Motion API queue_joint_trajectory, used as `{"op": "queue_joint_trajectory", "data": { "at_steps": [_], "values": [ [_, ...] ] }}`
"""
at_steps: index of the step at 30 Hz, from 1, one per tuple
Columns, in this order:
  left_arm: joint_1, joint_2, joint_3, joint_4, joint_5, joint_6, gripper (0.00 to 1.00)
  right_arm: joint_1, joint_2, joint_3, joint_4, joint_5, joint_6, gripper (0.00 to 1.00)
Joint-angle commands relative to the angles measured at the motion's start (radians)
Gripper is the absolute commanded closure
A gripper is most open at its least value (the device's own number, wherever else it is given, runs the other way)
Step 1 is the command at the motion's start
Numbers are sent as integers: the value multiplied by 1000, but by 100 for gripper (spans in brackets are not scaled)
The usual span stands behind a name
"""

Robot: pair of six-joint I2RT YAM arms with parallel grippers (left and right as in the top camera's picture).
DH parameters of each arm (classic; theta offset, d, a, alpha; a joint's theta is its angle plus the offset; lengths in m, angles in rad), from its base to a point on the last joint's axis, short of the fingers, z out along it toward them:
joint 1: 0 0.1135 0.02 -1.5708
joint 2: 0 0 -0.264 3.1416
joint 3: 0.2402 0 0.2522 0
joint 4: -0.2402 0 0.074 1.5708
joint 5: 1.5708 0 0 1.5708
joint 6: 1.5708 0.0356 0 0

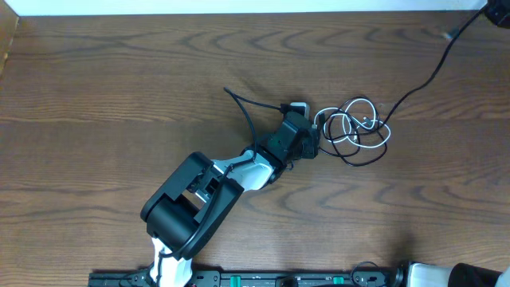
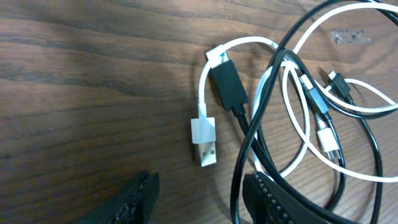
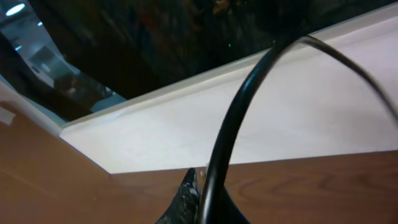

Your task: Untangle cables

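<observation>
The left pincer (image 2: 202, 202) is about half open with the black cable between its two fingers (image 2: 134, 199), and it runs right by one finger, though I cannot tell if it touches. Just past the gap lies the flat plug (image 2: 205, 142) of the white cable (image 2: 201, 93), and behind it both cables sit looped over each other in one messy pile on the brown table (image 2: 81, 81). The right pincer (image 3: 189, 199) is closed tight, with a thick black wire (image 3: 230, 124) crossing in front of it
</observation>
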Motion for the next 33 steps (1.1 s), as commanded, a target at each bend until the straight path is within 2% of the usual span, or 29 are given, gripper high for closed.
{"op": "queue_joint_trajectory", "data": {
  "at_steps": [1, 5, 10, 15, 18, 20, 21, 25, 30, 33],
  "values": [
    [-16, 37, 0, -5, -40, -4, 50, -5, -1, 8, -5, -7, -34, 99],
    [-55, 37, 0, 1, -60, 29, 50, -5, -1, 8, -6, -7, -34, 99],
    [-110, 37, 0, -9, -203, 94, 51, -5, -1, 8, -12, -7, -34, 99],
    [-123, 37, 0, -61, -349, 93, 63, -5, -1, 8, -23, -7, -34, 99],
    [-122, 37, 0, -86, -417, 93, 76, -5, -1, 8, -23, -7, -34, 99],
    [-122, 37, 0, -95, -447, 94, 89, -5, -1, 8, -24, -7, -34, 99],
    [-122, 37, 0, -99, -459, 93, 92, -5, -1, 8, -24, -6, -34, 99],
    [-114, 29, 0, -136, -490, 112, 92, -5, -1, 8, -26, -2, -53, 99],
    [-50, -29, 0, -310, -530, 116, 93, -5, -1, 8, -28, 3, -56, 99],
    [5, -70, 0, -394, -529, 116, 92, -5, -2, 8, -19, -100, -44, 99]
  ]
}}
